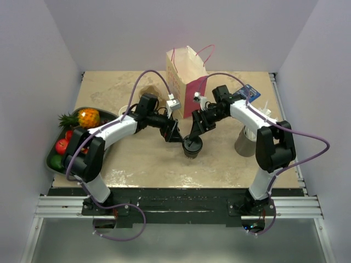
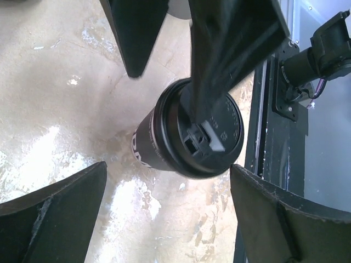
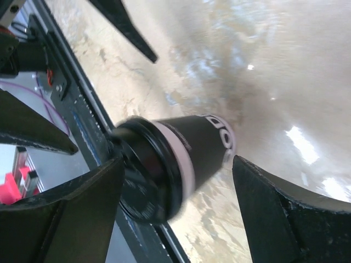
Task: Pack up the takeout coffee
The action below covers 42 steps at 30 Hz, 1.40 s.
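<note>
The takeout coffee (image 1: 192, 147) is standing near the worktop's (image 1: 137, 161) front edge. The right hand (image 1: 193, 137), spread apart, has one finger over its lid. The left hand (image 1: 174, 134) is gaping wide alongside.

The cup (image 2: 164, 143), black lid (image 2: 222, 143) on, stands on the table (image 2: 66, 98) just ahead of the left gripper's (image 2: 168, 167) wide-spread fingers, while the right gripper's (image 2: 164, 96) two parted fingers reach in from above, one crossing the lid.

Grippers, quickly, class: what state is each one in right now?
Left gripper: open, holding nothing.
Right gripper: open, one jaw over the lid of the takeout coffee; no firm grip visible.
</note>
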Tool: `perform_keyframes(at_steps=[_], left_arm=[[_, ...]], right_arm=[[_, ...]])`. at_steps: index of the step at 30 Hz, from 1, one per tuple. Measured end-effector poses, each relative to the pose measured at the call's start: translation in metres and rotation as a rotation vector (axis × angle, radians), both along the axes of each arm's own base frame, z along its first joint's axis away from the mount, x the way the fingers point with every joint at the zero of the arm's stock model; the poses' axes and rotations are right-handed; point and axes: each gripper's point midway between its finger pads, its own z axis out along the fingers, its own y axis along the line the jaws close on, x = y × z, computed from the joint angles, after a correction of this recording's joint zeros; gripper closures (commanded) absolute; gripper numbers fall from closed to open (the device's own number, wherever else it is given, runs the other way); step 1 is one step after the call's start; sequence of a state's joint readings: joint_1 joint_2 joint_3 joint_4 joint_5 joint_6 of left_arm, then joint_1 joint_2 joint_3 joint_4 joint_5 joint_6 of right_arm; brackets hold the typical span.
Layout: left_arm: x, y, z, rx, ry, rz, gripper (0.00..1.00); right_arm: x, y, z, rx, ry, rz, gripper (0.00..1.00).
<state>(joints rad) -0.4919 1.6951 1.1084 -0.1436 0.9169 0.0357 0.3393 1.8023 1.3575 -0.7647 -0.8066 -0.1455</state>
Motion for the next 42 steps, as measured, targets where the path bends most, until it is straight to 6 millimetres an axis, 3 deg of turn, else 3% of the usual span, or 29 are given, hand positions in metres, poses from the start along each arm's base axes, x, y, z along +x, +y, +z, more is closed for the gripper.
perform_keyframes(at_steps=[5, 13, 26, 42], left_arm=[[0.002, -0.004, -0.008, -0.009, 0.041, 0.003, 0.02], [0.001, -0.008, -0.021, -0.015, 0.113, 0.003, 0.02], [0.003, -0.012, -0.025, -0.014, 0.141, 0.008, 0.04], [0.005, -0.014, -0.031, 0.003, 0.129, -0.014, 0.07]], right_arm=[[0.012, -0.014, 0.001, -0.002, -0.005, -0.047, 0.17], [0.01, -0.013, 0.001, -0.002, -0.008, -0.036, 0.23], [-0.003, -0.013, -0.008, 0.012, 0.043, -0.027, 0.42], [-0.015, -0.005, -0.017, 0.095, 0.133, -0.06, 0.48]])
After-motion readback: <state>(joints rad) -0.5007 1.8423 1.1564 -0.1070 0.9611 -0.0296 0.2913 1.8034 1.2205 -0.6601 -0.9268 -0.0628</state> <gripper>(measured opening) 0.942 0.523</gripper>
